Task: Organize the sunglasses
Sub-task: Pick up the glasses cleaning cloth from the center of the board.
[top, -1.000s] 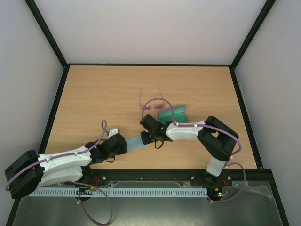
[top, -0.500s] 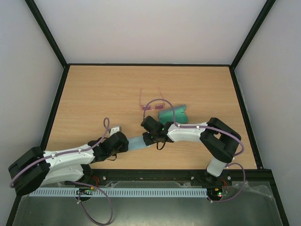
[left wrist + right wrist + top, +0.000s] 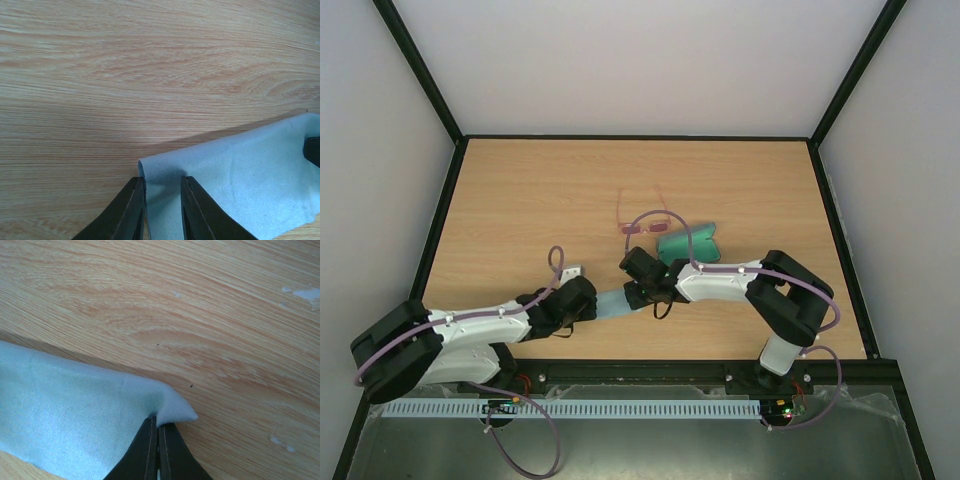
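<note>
The sunglasses (image 3: 642,222) with a thin pink-red frame lie unfolded on the table, behind the arms. A light-blue cloth (image 3: 613,303) is stretched between both grippers near the front edge. My right gripper (image 3: 636,290) is shut on the cloth's right corner; the wrist view shows the jaws (image 3: 158,421) pinched on the cloth (image 3: 75,405). My left gripper (image 3: 588,300) is at the cloth's left end. Its jaws (image 3: 162,179) stand apart with the cloth's edge (image 3: 240,170) lying between them. Neither gripper touches the sunglasses.
A teal oblong case (image 3: 688,240) lies just right of the sunglasses, behind the right wrist. A black frame (image 3: 440,220) rims the wooden table (image 3: 520,200). White specks (image 3: 305,292) dot the wood in the right wrist view.
My left arm has moved right and forward, bringing its jaws around the cloth's left end. The right gripper shifted slightly and kept its hold on the cloth.
</note>
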You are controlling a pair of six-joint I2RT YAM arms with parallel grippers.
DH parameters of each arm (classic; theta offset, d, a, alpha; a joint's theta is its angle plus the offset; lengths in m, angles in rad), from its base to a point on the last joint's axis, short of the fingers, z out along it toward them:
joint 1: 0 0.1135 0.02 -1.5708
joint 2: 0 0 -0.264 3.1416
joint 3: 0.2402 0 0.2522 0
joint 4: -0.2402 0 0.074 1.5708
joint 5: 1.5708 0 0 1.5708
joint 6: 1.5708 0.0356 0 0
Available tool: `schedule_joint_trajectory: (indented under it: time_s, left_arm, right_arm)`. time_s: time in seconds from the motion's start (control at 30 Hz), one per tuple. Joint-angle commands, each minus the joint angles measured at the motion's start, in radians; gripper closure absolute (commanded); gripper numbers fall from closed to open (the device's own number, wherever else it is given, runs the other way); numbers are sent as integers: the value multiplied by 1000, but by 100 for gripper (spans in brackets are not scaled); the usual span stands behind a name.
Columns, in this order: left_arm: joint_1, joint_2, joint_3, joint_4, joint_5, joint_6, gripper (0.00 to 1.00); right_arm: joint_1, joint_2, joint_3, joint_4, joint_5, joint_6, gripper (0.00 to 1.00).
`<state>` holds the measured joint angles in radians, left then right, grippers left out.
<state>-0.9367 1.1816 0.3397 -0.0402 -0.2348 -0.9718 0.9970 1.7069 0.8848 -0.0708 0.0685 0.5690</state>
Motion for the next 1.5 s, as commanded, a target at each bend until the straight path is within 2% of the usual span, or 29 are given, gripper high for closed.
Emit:
schedule_joint_trajectory:
  time_s: [0.0,0.33,0.53,0.83,1.1,1.47]
  left_arm:
    - [-17,31,-6,-121,4,-5,76]
    - [-86,74,26,-209,-47,-51,71]
    - [-100,70,15,-227,-59,-80,71]
    - [-110,5,4,-283,-74,-105,68]
    - [-113,60,1,-228,-58,-102,75]
    - [-130,152,-11,-136,-29,-112,91]
  right_arm:
    - [5,-6,-22,-101,20,6,99]
    - [5,-6,-30,-92,17,8,99]
    - [5,-6,-36,-84,13,8,98]
    - [6,-7,-42,-74,4,6,99]
    - [6,-19,-47,-71,0,5,99]
    - [5,-33,-63,-64,-8,5,99]
